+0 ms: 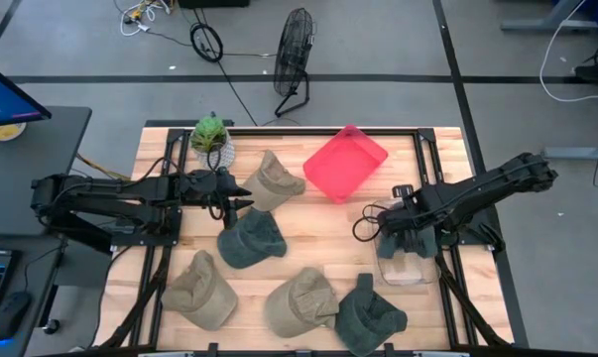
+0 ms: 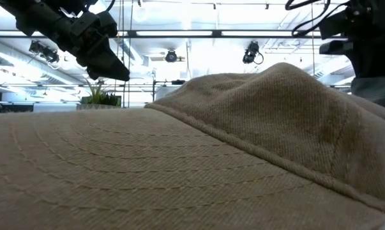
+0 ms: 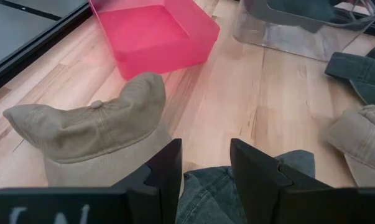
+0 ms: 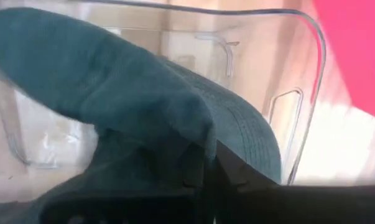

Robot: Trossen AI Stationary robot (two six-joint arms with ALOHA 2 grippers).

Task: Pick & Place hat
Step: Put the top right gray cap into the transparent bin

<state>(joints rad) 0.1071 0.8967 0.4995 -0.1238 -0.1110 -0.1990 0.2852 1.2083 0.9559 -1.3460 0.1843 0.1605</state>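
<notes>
Several caps lie on the wooden table. My left gripper (image 1: 241, 205) (image 3: 206, 152) is open and hovers well above the table by a dark green cap (image 1: 251, 240) (image 3: 206, 193), with a tan cap (image 1: 276, 178) (image 3: 94, 134) just beside it. The same gripper shows at the upper left of the low view (image 2: 115, 70). My right gripper (image 1: 390, 220) (image 4: 209, 155) is shut on another dark green cap (image 4: 112, 93) at the clear plastic bin (image 1: 410, 260) (image 4: 287, 81). My right gripper pinches the dark green cap by a fold of cloth (image 4: 199, 134) between crown and brim. The brim (image 4: 255, 137) spreads to one side and the crown (image 4: 69, 68) bulges ahead of the fingers, against the clear bin's wall. Whether the cap rests on the bin's floor, I cannot tell.
A pink bin (image 1: 345, 162) (image 3: 153, 34) stands at the far middle of the table, and a potted plant (image 1: 210, 136) at the far left. Two tan caps (image 1: 201, 290) (image 1: 300, 300) and a dark green one (image 1: 370, 315) lie along the near edge. One tan cap (image 2: 243, 140) fills the low view.
</notes>
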